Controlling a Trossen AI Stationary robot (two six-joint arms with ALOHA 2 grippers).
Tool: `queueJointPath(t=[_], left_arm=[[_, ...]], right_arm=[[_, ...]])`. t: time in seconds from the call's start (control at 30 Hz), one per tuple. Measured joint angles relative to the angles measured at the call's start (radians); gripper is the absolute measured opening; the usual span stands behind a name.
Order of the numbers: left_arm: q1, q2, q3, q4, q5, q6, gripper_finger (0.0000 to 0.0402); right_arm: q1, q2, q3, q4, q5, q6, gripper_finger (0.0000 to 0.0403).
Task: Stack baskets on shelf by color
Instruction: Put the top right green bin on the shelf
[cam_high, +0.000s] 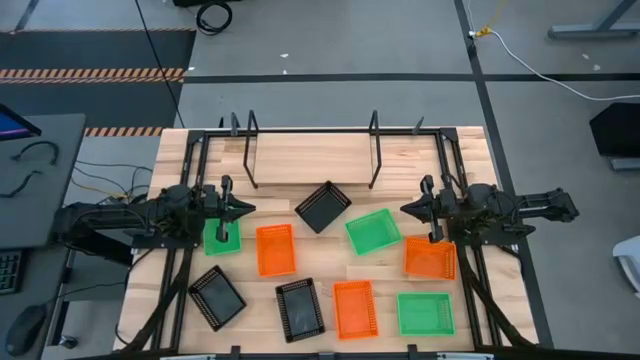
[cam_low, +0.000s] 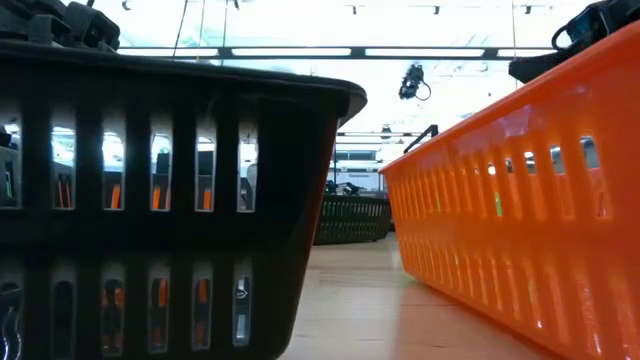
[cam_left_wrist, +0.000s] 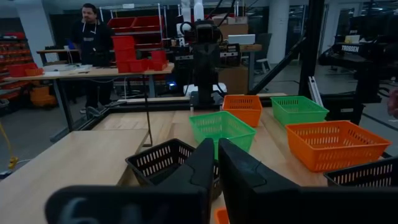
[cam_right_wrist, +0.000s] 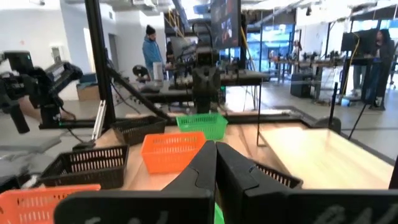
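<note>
Wooden worktop (cam_high: 180, 160) holds nine scattered baskets; shelf (cam_high: 310, 160) stands bare; left hand (cam_high: 247, 209) and right hand (cam_high: 404, 209) hover closed, holding nothing.

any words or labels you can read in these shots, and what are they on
"TROSSEN" on the dark robot arm standing beyond the table in the left wrist view.
Pale marks on the left gripper, too blurred to read.
The baskets and the shelf show no text.
</note>
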Motion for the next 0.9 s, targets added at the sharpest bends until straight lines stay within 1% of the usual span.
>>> queueJointPath(t=[0.2,0.33,0.47,0.63,0.73,0.8,0.9], left_arm=[[0.0,0.0,0.0,0.0,0.0,0.0,0.0037],[0.0,0.0,0.0,0.0,0.0,0.0,0.0031],[0.0,0.0,0.0,0.0,0.0,0.001,0.0026],[0.0,0.0,0.0,0.021,0.0,0.044,0.0028],[0.0,0.0,0.0,0.026,0.0,0.046,0.0033],[0.0,0.0,0.0,0.033,0.0,0.027,0.0035],[0.0,0.0,0.0,0.04,0.0,-0.05,0.0036]], right_arm=[[0.0,0.0,0.0,0.036,0.0,-0.001,0.001],[0.0,0.0,0.0,0.041,0.0,-0.001,0.001],[0.0,0.0,0.0,0.097,0.001,-0.006,0.001],[0.0,0.0,0.0,0.145,0.001,0.059,0.001],[0.0,0.0,0.0,0.152,0.001,0.066,0.001],[0.0,0.0,0.0,0.152,0.002,0.067,0.001],[0.0,0.0,0.0,0.152,0.002,0.069,0.001]])
